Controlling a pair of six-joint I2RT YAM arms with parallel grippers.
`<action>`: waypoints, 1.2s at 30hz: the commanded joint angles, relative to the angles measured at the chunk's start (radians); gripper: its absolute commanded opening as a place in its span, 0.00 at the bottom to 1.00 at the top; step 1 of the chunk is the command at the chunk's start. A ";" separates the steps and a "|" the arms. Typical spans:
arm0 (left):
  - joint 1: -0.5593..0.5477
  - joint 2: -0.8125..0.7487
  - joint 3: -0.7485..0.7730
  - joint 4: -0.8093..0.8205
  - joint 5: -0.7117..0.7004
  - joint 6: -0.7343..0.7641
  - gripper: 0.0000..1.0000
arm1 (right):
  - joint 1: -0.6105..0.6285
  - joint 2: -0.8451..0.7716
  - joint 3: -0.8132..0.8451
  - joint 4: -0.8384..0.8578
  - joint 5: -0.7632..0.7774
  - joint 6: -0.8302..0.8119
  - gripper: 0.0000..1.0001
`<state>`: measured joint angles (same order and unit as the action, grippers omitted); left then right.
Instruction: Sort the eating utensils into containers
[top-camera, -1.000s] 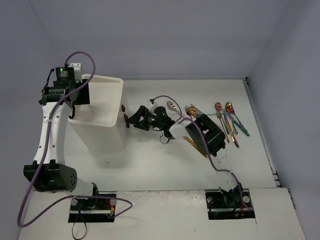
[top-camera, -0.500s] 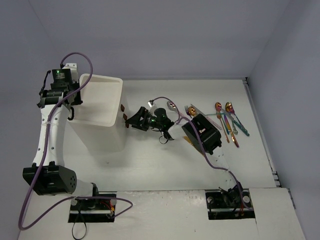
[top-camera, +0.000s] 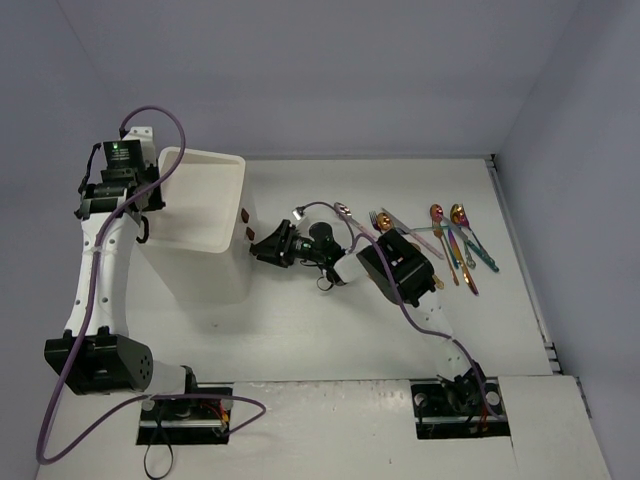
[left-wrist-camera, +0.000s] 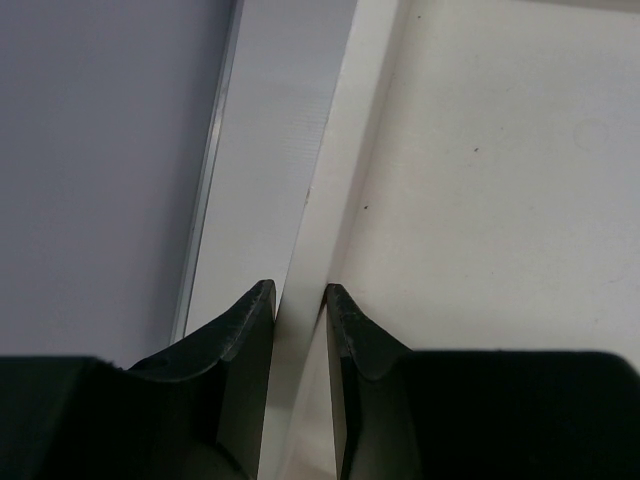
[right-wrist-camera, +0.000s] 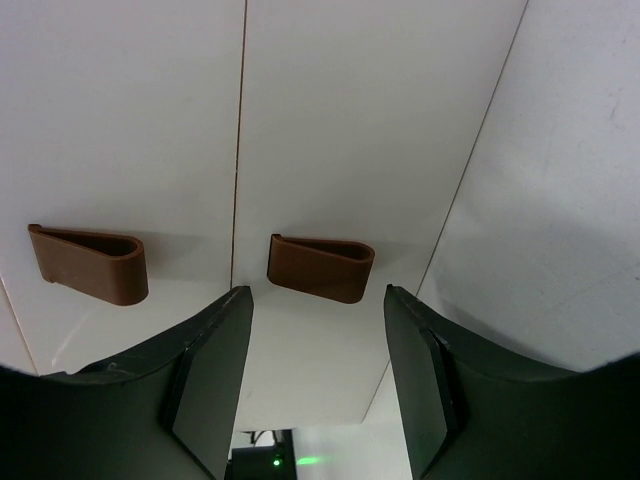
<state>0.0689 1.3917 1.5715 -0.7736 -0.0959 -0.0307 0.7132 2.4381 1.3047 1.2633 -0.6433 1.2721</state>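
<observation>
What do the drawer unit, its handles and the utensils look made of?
The drawer unit: smooth matte white, probably plastic, thin seams between fronts. Its handles: brown folded loops, plastic or perhaps leather. The utensils: glossy gold and rainbow sheen, likely coated metal; too small to confirm.

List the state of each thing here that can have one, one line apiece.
Left gripper, shut on the wall of the white box.
Right gripper, open, jaws either side of a brown handle, not yet gripping it.
Drawers, pushed in.
Utensils, lying loose on the table.
</observation>
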 joint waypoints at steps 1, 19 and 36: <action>-0.014 -0.026 -0.009 0.025 0.090 -0.058 0.09 | 0.043 -0.001 0.064 0.323 -0.054 0.045 0.52; -0.015 -0.039 -0.013 0.024 0.096 -0.057 0.03 | 0.030 0.042 0.138 0.492 -0.058 0.089 0.44; -0.014 -0.042 -0.019 0.023 0.096 -0.057 0.01 | 0.011 0.019 0.118 0.570 -0.057 0.067 0.01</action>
<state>0.0753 1.3819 1.5574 -0.7609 -0.1047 -0.0327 0.7068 2.5031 1.3945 1.2941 -0.7167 1.3682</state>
